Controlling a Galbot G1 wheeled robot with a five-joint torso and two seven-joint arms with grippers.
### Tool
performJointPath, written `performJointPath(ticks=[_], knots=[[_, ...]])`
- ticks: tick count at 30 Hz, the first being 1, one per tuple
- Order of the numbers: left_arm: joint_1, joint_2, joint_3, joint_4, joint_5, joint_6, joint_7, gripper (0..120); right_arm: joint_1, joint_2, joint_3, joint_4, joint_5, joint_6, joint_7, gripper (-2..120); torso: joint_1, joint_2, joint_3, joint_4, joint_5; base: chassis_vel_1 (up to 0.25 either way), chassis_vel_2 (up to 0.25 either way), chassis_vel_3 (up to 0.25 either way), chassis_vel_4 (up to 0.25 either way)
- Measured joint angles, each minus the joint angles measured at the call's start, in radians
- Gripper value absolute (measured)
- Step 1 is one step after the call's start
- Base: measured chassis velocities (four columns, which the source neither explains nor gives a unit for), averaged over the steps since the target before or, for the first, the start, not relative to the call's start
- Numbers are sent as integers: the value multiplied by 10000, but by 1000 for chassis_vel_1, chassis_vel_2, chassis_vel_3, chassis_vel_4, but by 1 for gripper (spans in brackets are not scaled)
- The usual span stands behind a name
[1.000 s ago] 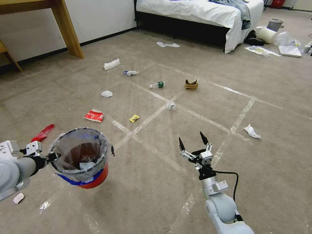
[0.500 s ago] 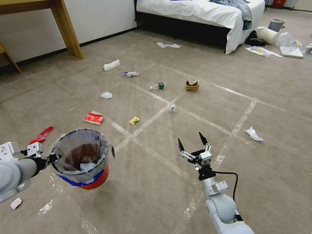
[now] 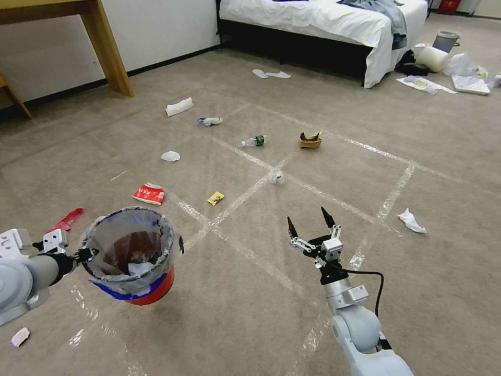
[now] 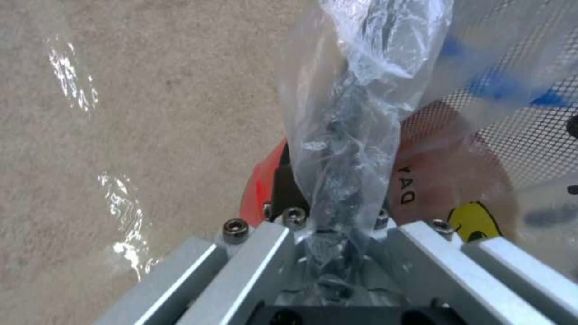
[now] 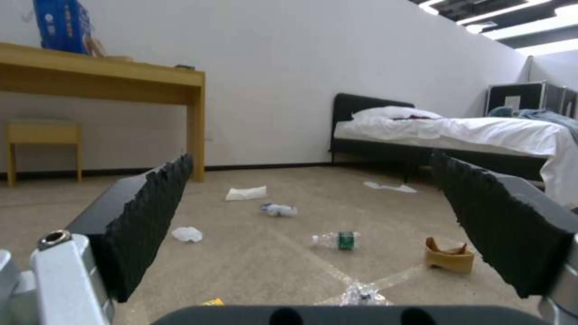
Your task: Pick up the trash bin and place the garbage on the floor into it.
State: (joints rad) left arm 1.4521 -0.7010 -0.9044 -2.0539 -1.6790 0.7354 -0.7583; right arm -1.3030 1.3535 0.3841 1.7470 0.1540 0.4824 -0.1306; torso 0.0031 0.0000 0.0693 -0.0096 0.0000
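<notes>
Head view has slid a bit since a second ago, litter drifting down and spreading outward, so the base is rolling, not the garbage; left gripper [image 3: 83, 255] stays clamped on the bin [image 3: 130, 253] rim, carried off the floor [image 3: 250, 324]; right gripper [image 3: 311, 230] hangs spread, empty; nearest wrapper [image 3: 215, 198] not reached yet.

Readable text appears in one place. In the left wrist view, black capital letters "DAY" are printed on a reddish-brown wrapper [image 4: 445, 180] lying inside the trash bin [image 4: 259, 189], seen through the bin's clear plastic liner; the letters appear rotated. At about five o'clock from them on the same wrapper sits a yellow emblem, too partial to read. Print on the other floor litter is too small to read.
</notes>
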Motion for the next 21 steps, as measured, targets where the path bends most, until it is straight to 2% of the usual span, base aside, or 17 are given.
performJointPath(ticks=[21], knots=[[8, -17, 2, -31, 17, 0, -15, 0, -37, 17, 27, -89, -50, 92, -182, 100, 0, 0, 0, -1, 0, -55, 56, 61, -52]])
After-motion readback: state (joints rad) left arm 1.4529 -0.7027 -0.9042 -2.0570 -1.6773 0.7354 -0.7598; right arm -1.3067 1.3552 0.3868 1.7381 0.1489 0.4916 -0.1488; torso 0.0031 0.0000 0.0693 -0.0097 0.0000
